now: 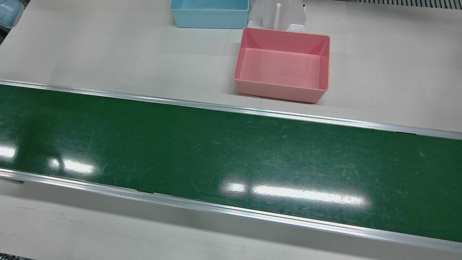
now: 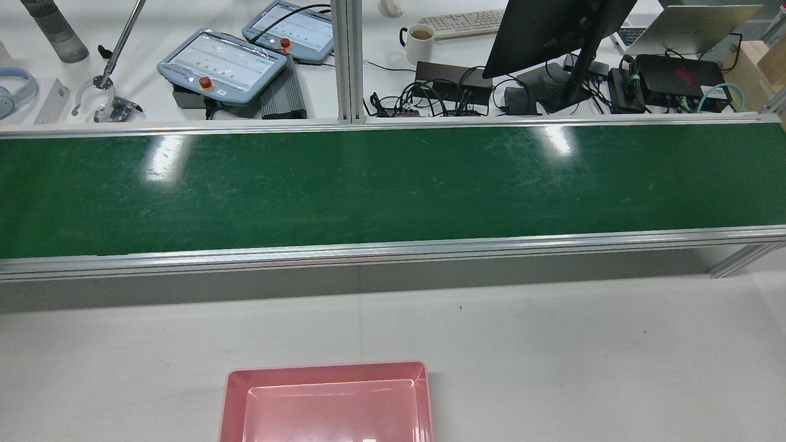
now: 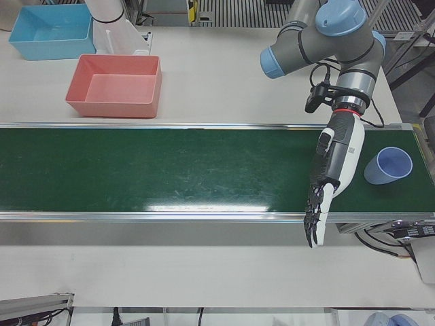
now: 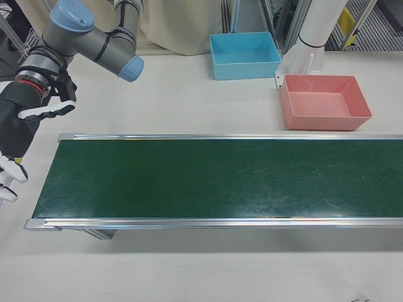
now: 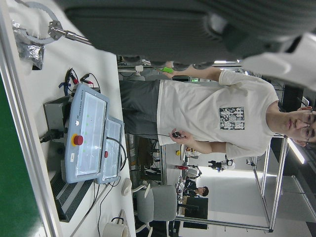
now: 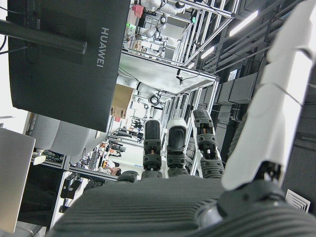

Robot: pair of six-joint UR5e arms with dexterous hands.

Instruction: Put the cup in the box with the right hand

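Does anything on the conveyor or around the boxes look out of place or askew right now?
One thing: the blue cup stands upright at the end of the green belt, beside the left hand, although the task names the right hand. The pink box sits upright and empty.

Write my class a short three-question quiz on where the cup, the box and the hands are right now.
1. True or false: the pink box already holds a cup.
2. The blue cup is: A) on the green belt; B) inside the pink box; C) held in a hand.
3. Which hand is beside the cup?

Key: 1 false; 2 A; 3 the left hand, open, holding nothing.
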